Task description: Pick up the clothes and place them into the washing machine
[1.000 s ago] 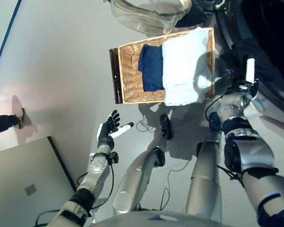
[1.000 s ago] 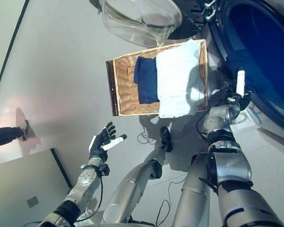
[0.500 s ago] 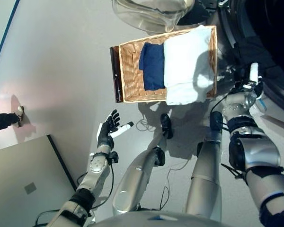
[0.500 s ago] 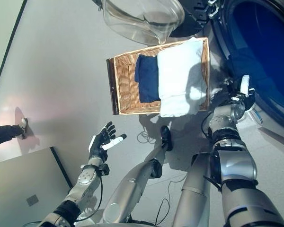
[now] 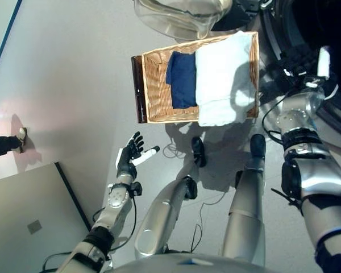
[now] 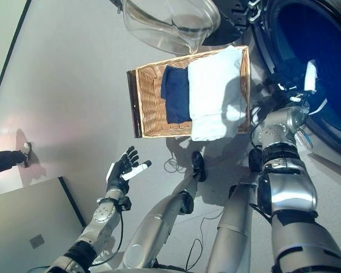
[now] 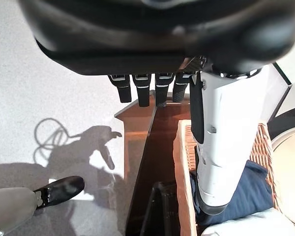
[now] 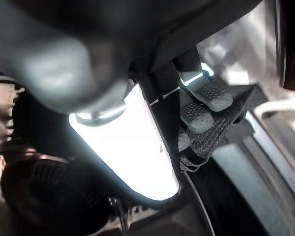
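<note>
The right hand [image 8: 196, 105] grips dark grey cloth [image 8: 214, 135] at the round washing-machine opening [image 6: 315, 57]; the left hand [image 5: 131, 154] hangs spread.

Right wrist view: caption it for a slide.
Right robot hand pinches a dark grey garment at the washing machine's rim.

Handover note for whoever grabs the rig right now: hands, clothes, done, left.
Right hand: at the washing machine opening, fingers pinched on a dark grey cloth; cloth not released.
Left hand: open, idle, above the floor, holding nothing.
Wicker basket on a dark brown wooden stand beside the machine holds a navy garment and a white towel. Door is open.
Left to do: drop the grey cloth in the drum, then fetch the navy and white items.
</note>
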